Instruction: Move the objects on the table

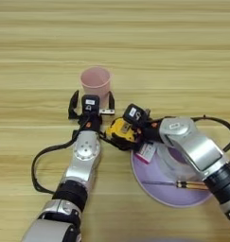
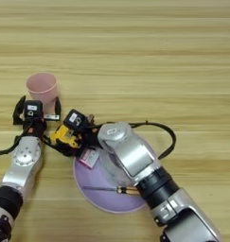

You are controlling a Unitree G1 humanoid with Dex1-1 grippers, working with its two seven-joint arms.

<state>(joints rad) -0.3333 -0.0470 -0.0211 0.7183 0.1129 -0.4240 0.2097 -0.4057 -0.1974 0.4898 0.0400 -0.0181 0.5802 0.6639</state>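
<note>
The pale pink cup (image 1: 95,81) stands upright on the table (image 1: 173,56). My left gripper (image 1: 92,103) is open just in front of the cup's base, fingers (image 1: 74,104) spread wide and holding nothing. The yellow-and-black tape measure (image 1: 119,132) lies at the left rim of a purple plate (image 1: 156,191). My right gripper (image 1: 130,126) reaches in from the right and is shut on the tape measure. The clear tape roll (image 1: 169,159) lies on the plate, partly hidden under my right forearm.
A screwdriver (image 1: 182,184) with an orange-and-black handle lies across the plate. A small pink-and-white box (image 1: 146,152) sits on the plate's upper left rim. A black cable (image 1: 38,165) loops left of my left arm. Bare wood stretches across the far half.
</note>
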